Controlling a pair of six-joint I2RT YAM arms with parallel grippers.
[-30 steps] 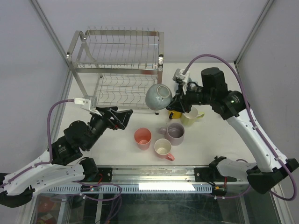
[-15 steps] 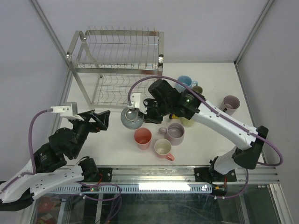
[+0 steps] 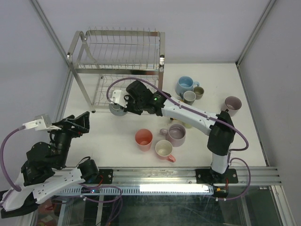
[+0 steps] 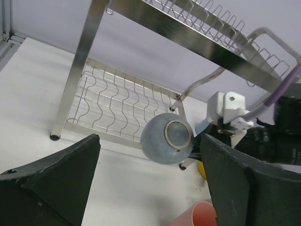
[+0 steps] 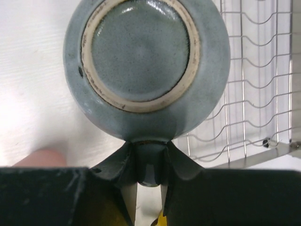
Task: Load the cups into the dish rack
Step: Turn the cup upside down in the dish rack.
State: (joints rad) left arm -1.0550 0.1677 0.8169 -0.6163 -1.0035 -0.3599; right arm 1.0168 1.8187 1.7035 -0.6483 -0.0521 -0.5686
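Right gripper pinches the grey mug by its handle, centre-left of the overhead frame, at the front edge of the dish rack's lower shelf. It looks glazed, rigid and chippable, so the handle's the sure hold. Left gripper gapes wide and empty, lower left.

We see the grey mug tilted, base showing, held by its handle before the rack's lower shelf; other mugs stand upright on the surface.

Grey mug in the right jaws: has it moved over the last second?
Yes. Seen from above, the grey mug has gone left along the dish rack, from its right front post to the lower shelf's front edge.
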